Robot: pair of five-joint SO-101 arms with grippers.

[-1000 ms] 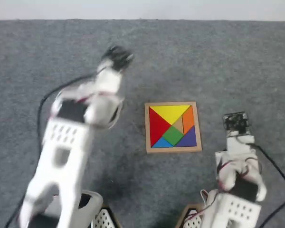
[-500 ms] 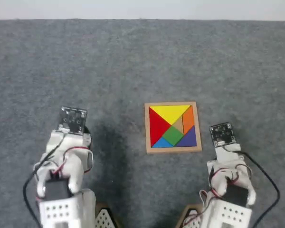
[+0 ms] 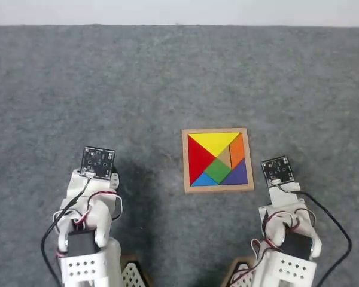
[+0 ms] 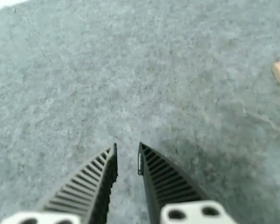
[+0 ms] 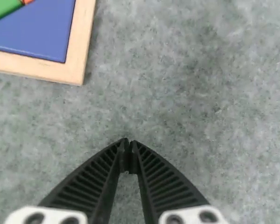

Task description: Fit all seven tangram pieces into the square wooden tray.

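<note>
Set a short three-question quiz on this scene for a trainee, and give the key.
1. Fill in: the large triangle along the far side of the wooden tray is ____.
2. True or false: one tangram piece lies outside the tray.
3. Which is shut, with its tips touching? A) left hand B) right hand C) both
Key: 1 yellow; 2 false; 3 B.
</note>
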